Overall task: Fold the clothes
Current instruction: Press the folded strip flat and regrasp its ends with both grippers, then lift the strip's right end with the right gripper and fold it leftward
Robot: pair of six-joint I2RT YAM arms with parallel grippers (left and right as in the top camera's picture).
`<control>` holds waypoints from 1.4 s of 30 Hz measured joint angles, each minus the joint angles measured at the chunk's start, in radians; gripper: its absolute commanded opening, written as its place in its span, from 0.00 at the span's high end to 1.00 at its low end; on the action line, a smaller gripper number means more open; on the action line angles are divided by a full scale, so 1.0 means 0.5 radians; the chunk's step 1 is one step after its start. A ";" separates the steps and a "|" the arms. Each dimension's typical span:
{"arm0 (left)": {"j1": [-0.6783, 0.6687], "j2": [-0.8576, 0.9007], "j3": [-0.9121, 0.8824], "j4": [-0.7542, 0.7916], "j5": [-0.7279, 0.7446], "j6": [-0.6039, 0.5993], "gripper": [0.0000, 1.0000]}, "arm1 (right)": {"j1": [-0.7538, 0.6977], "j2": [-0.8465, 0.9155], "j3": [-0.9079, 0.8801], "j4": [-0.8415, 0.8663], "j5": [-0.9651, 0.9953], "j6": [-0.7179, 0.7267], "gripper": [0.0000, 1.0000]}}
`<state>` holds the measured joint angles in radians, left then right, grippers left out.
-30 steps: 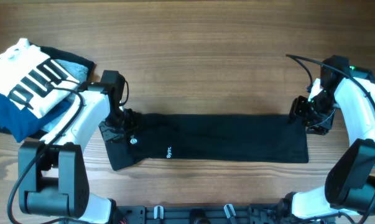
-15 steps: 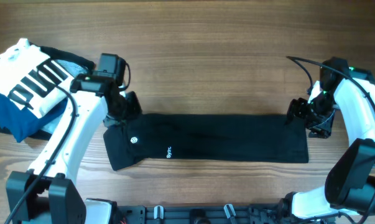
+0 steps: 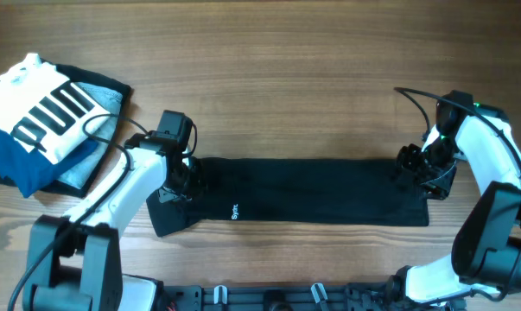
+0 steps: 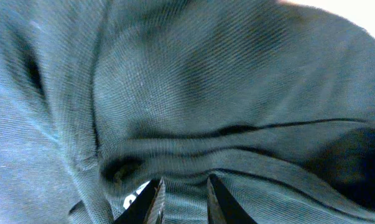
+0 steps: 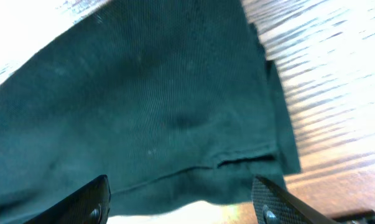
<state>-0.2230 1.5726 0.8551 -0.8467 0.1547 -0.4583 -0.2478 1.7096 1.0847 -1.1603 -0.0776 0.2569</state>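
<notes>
Mid-fold, the T-shirt (image 3: pixel 312 192) lies as a long strip across the lower middle of the desk (image 3: pixel 286 78), the left gripper (image 3: pixel 184 177) with jaws slightly apart over its left end, the right gripper (image 3: pixel 413 168) with jaws apart over the right end, which likely needs clamping before the next fold.

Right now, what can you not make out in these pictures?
White lettering on the black T-shirt: overhead, too small to read.
Left gripper: left wrist view, cloth fills the frame; whether it pinches the shirt is unclear.
Clothes pile: overhead, cut by the left edge.
Shirt's left end: overhead, partly hidden under the left arm.
</notes>
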 measured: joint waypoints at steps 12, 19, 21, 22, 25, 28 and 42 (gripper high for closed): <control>0.003 0.173 -0.002 0.194 0.092 0.000 0.70 | 0.000 0.137 -0.226 0.443 -0.159 0.178 0.28; 0.014 0.254 0.027 0.885 0.035 -0.001 0.64 | 0.000 0.105 -0.213 1.180 -0.173 0.248 0.29; 0.046 0.272 0.028 0.974 0.025 -0.001 0.59 | 0.000 0.121 -0.213 1.326 -0.186 0.248 0.30; 0.066 0.278 0.027 1.015 0.021 -0.001 0.58 | 0.000 0.133 -0.213 1.408 -0.198 0.247 0.30; 0.107 0.296 0.025 1.131 0.014 -0.002 0.56 | 0.001 0.159 -0.213 1.569 -0.249 0.246 0.28; 0.135 0.314 0.024 1.216 0.040 -0.002 0.56 | 0.000 0.172 -0.204 1.591 -0.344 0.169 0.18; 0.281 -0.075 0.354 0.291 0.081 0.092 0.37 | -0.170 -0.256 0.114 0.933 -0.207 -0.597 0.05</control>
<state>-0.0826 1.5352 1.0321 -0.7013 0.1951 -0.4126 -0.3328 1.5818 1.1419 -0.6937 -0.1810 -0.0414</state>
